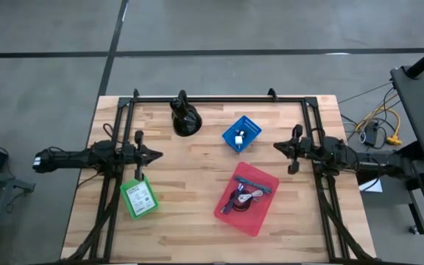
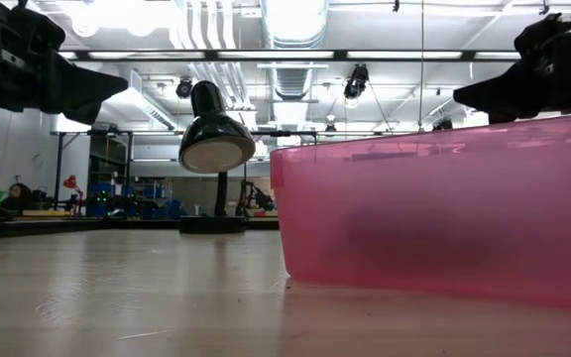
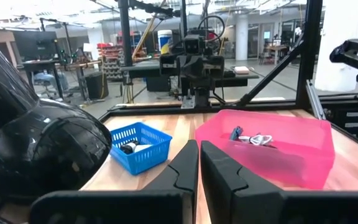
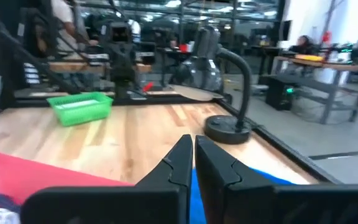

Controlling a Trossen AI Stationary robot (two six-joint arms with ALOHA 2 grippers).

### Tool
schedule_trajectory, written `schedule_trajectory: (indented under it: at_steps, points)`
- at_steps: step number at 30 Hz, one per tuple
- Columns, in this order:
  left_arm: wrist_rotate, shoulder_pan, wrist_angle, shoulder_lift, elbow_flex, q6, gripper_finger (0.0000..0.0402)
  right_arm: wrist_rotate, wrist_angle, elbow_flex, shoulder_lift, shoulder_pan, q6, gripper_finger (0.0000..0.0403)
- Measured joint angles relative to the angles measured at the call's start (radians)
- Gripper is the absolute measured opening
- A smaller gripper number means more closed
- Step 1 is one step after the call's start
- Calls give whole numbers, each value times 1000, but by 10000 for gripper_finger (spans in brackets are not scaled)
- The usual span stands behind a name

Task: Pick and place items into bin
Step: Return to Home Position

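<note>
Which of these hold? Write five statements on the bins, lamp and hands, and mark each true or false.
The pink bin holds cables. True.
The left hand is shut on a cable. False: it is shut, but empty.
The green basket lies on the left arm's side. True.
The desk lamp stands inside the blue basket. False: it stands on the table beside it, apart.
The right hand reaches into the pink bin. False: it hangs outside the bin, by the blue basket.
</note>
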Motion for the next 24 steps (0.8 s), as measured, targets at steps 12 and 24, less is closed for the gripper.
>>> schedule_trajectory:
  at_steps: [12,24]
  points:
    - [11,-1,-6,-1,-1,0,1,-20,-67,0,-40,54,-2,8]
    - [26,-3,-13,-2,-2,-19,1,-50,-121,0,-109,65,18,8]
